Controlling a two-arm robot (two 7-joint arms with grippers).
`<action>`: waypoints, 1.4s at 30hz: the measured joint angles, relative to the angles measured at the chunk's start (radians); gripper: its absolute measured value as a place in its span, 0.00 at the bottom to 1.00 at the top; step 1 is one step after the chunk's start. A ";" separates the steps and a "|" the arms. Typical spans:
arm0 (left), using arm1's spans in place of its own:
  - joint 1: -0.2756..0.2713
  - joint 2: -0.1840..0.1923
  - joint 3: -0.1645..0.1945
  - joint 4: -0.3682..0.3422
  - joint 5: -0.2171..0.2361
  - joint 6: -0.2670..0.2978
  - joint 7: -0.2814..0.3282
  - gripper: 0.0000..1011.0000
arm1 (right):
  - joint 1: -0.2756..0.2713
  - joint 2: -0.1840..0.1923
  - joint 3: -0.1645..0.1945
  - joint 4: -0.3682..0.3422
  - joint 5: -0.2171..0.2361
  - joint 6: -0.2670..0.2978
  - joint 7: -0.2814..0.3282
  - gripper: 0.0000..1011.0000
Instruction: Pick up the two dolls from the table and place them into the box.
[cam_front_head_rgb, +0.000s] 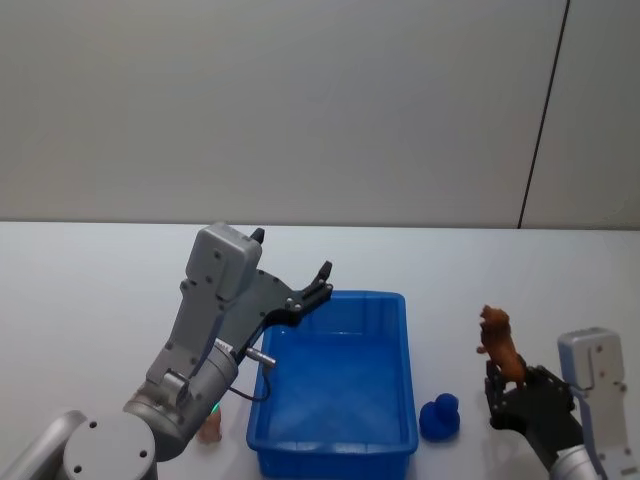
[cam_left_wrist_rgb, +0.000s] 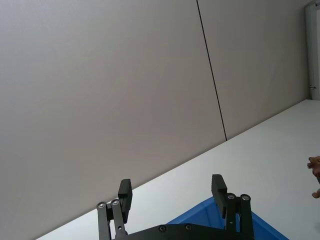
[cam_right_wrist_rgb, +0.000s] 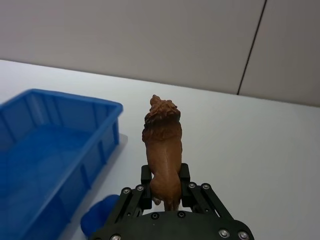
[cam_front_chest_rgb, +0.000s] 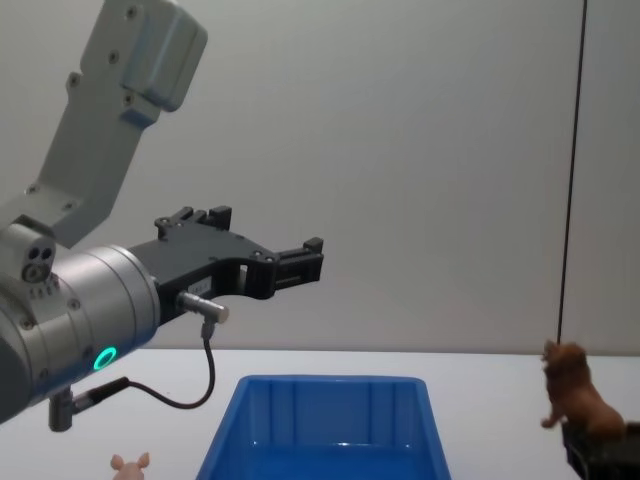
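Observation:
My right gripper (cam_front_head_rgb: 507, 385) is shut on the brown lion doll (cam_front_head_rgb: 497, 343), holding it upright above the table (cam_front_head_rgb: 90, 290), right of the blue box (cam_front_head_rgb: 404, 310). In the right wrist view the lion doll (cam_right_wrist_rgb: 162, 142) stands clamped between the fingers (cam_right_wrist_rgb: 186, 176), with the box (cam_right_wrist_rgb: 75, 101) off to one side. The pink pig doll (cam_front_head_rgb: 211, 429) stands on the table a short way left of the box, partly hidden by my left arm; the chest view shows its ears (cam_front_chest_rgb: 130, 464). My left gripper (cam_left_wrist_rgb: 171, 189) hovers open with nothing in it over the box's far left corner.
A small blue toy (cam_front_head_rgb: 440, 418) sits on the table between the box and my right gripper. A grey wall with a dark vertical seam (cam_front_head_rgb: 540, 120) rises behind the table.

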 joint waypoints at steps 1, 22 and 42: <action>0.000 0.000 0.000 0.000 0.000 0.000 0.000 0.99 | 0.001 0.000 0.000 -0.005 -0.001 -0.004 0.010 0.29; 0.000 0.000 0.000 0.000 0.000 0.000 0.000 0.99 | 0.119 -0.055 -0.034 0.054 -0.051 -0.006 0.284 0.29; 0.000 0.000 0.000 0.000 0.000 0.000 0.000 0.99 | 0.262 -0.139 -0.070 0.225 -0.108 0.025 0.398 0.64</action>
